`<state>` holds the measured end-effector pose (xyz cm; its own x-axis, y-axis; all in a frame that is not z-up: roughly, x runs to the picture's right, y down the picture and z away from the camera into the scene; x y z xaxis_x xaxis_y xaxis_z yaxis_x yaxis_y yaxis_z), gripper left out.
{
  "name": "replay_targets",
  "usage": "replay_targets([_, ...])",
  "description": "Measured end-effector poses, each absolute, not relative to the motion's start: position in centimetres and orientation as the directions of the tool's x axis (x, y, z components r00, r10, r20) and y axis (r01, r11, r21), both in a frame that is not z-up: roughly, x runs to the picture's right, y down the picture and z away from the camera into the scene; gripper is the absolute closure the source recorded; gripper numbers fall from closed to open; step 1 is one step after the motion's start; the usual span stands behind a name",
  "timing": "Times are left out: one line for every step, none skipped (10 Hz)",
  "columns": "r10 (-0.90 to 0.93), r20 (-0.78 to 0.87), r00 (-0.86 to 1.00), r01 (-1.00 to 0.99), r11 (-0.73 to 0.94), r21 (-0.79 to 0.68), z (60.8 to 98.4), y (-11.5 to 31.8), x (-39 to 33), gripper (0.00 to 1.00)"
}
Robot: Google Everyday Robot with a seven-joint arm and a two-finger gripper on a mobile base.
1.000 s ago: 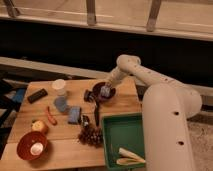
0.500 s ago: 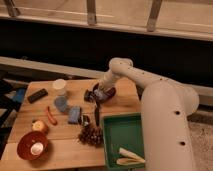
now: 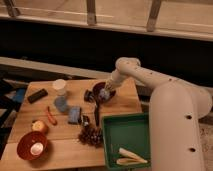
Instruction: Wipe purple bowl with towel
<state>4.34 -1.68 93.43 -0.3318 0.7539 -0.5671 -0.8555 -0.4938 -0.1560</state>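
The tool [image 3: 111, 88] sits low over the purple bowl [image 3: 111, 88], hiding most of its inside; the towel [image 3: 104, 94] shows only as a pale smudge there; the bench [image 3: 62, 150] runs off the bottom edge; the arm's base is cut off right.

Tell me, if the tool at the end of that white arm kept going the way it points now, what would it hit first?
The tool points down into the purple bowl, with the towel at its tip. Going straight on, it would probably press the towel against the bowl's inside, though depth is hard to judge from this one view.
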Motion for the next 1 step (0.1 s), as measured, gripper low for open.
replay_targets([0.754,-0.567,-0.332,-0.854,-0.495,-0.159,94.46,-2.76,4.89,1.00])
